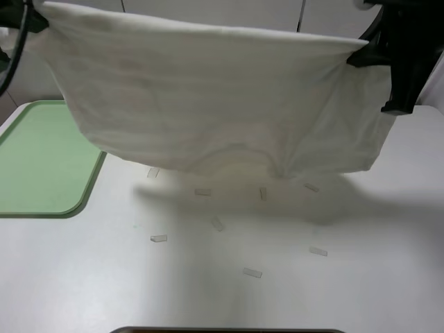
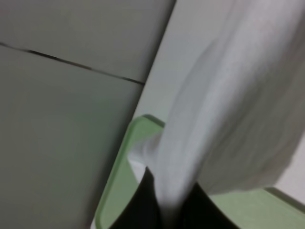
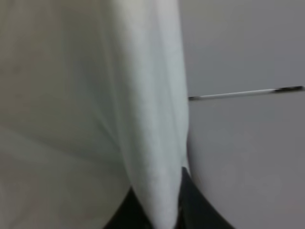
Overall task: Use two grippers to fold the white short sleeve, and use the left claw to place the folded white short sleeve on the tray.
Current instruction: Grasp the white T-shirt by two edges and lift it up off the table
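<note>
Across the upper half of the exterior high view, the white short sleeve (image 1: 208, 104) hangs spread like a sheet, stretched between the two grippers. Its top edge runs from the upper left corner of the frame slightly downward to the upper right. The left claw (image 1: 41, 19) sits at the upper left corner, its jaws closed on the shirt's top left corner. The right gripper (image 1: 359, 55) sits at the upper right, its jaws closed on the top right corner, with cloth bunching and drooping below and beside that pinch.

From the left wrist camera, a gathered rope of white cloth comes out from between the two dark fingers (image 2: 143, 207), which are pressed tight against it with no gap showing. The right wrist camera shows the same thing: a folded ridge of cloth is clamped between the dark fingers (image 3: 200, 212) and fans out beyond them.

The shirt's lower edge hangs in wrinkles over the middle of the white table (image 1: 291, 291) and casts a soft shadow on it. The light-green tray (image 1: 41, 166) lies flat at the left of the frame, with the shirt's lower left part overlapping its upper right corner in the picture. Small pale tape strips (image 1: 159, 238) lie scattered on the table below the cloth.
</note>
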`<state>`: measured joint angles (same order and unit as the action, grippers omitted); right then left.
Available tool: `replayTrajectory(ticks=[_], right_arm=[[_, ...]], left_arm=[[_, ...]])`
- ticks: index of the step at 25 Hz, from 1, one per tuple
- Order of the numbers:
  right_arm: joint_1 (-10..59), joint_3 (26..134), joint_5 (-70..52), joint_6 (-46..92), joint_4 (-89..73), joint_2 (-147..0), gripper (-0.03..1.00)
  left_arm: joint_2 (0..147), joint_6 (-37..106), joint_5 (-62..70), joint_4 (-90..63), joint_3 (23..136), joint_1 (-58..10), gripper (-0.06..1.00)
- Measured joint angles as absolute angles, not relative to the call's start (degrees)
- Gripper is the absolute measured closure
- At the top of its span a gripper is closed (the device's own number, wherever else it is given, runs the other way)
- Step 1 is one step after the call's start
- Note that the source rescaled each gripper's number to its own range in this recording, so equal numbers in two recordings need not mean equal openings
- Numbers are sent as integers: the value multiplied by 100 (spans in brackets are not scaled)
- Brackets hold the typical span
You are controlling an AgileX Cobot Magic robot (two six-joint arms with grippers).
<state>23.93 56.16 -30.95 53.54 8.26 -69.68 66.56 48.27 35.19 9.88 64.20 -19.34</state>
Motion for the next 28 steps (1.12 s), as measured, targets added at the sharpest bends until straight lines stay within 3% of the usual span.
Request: replayTrajectory(ticks=[7,17,23,28], right_arm=[[2393,6459,-3719,4973,795,-6862,97],[2393,8010,-5848,4919,260,-6854,97],[2393,8145,-6847,4841,-39,-6819,97],[2393,8145,-6945,4280,-132,-6628,97]], left_arm=[[6554,4827,4303,949,7266,-1934,94],[6560,4813,6083,693,8573,-1941,94],[6560,4806,6658,383,8829,-1941,94],[6560,4638,6662,272,8930,-1941,94]])
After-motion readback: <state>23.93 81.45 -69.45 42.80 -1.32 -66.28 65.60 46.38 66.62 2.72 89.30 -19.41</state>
